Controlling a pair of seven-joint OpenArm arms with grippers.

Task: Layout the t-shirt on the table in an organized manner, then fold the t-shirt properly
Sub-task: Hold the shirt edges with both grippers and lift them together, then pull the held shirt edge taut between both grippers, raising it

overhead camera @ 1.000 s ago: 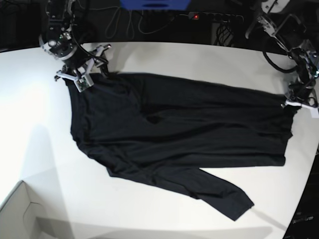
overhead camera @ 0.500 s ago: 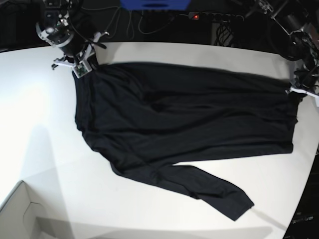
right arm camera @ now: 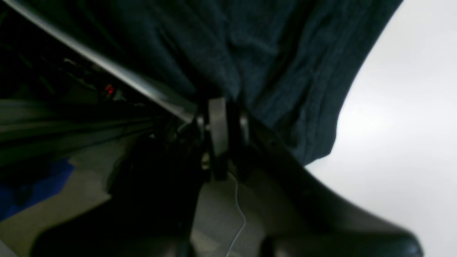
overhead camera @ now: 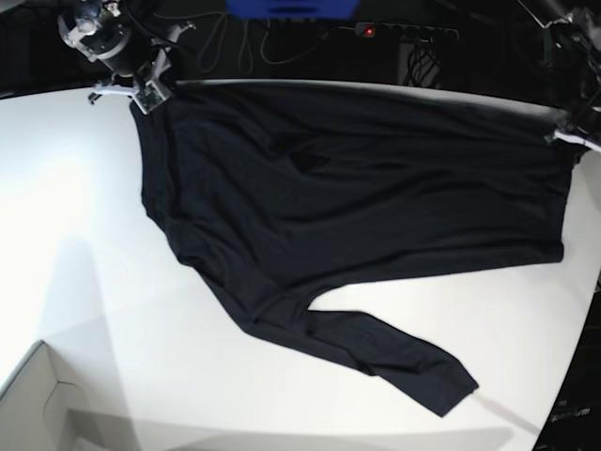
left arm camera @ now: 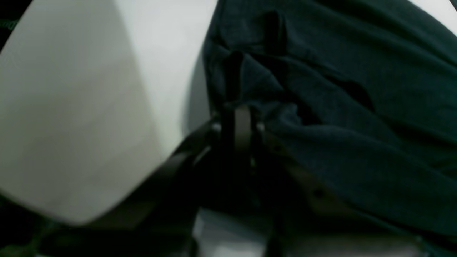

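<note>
The black t-shirt (overhead camera: 357, 197) hangs stretched between my two grippers, and its lower part lies on the white table (overhead camera: 75, 235). One long sleeve (overhead camera: 404, 362) trails toward the front right. At the far left corner, my right gripper (overhead camera: 143, 92) is shut on the shirt's edge; the right wrist view shows its fingers (right arm camera: 218, 125) pinching the cloth (right arm camera: 271, 64). My left gripper (overhead camera: 569, 137) is shut on the opposite end at the far right, where bunched fabric (left arm camera: 339, 125) sits in its fingers (left arm camera: 242, 128).
A pale box corner (overhead camera: 38, 404) sits at the front left. Behind the table's far edge are dark cables, a power strip (overhead camera: 404, 31) with a red light and a blue object (overhead camera: 291, 7). The table's curved edge (overhead camera: 577, 338) runs close on the right.
Both grippers have drawn back toward the far edge, taking the shirt's upper edge with them and pulling it taut. The right gripper has closed on the shirt's corner.
</note>
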